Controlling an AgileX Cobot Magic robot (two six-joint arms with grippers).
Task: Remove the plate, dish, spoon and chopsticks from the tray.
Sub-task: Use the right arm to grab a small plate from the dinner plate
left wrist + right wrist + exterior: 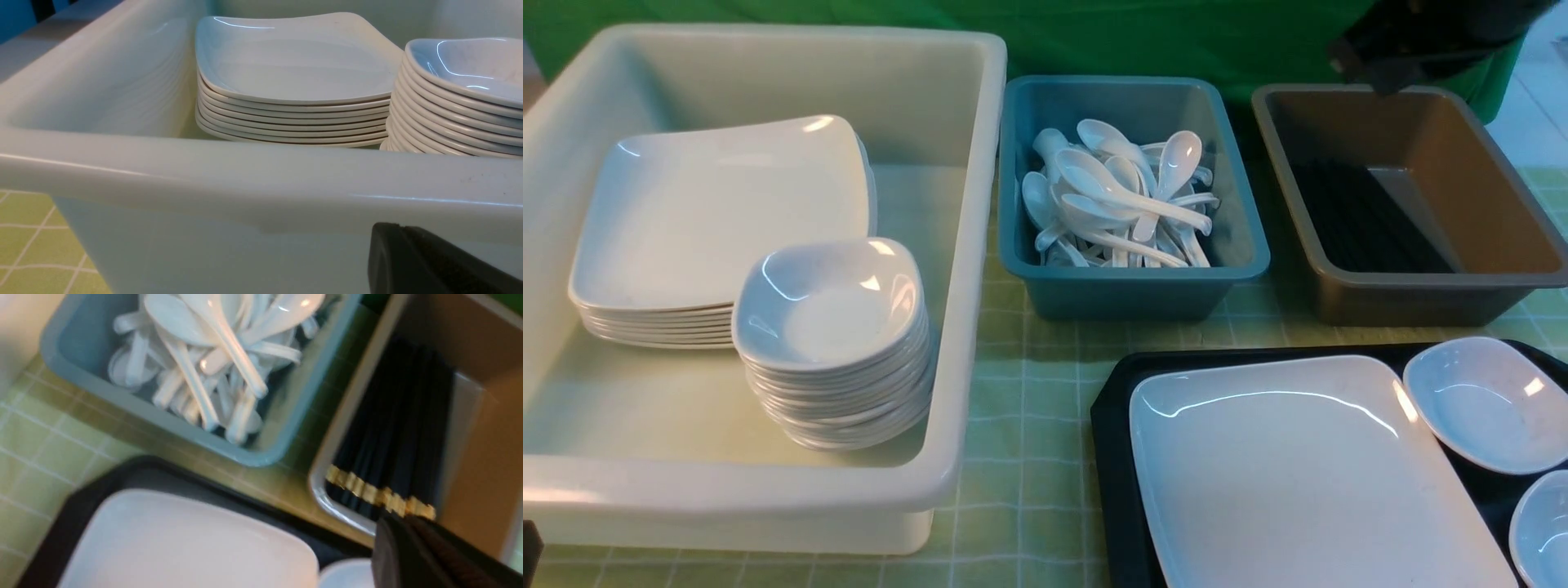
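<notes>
Right gripper (394,533) hangs closed and empty above the brown bin (1494,212) where the chopsticks (392,437) lie sorted, left gripper (388,249) sits closed beside the white tub (245,175), and the plate (1298,474) waits on the tray (1115,457), probably next for that tub.

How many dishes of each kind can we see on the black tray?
Large plate: 1
Small bowls: 2 (far bowl, near bowl)
Total: 3 in view on the tray, which runs past the picture's edge.
</notes>
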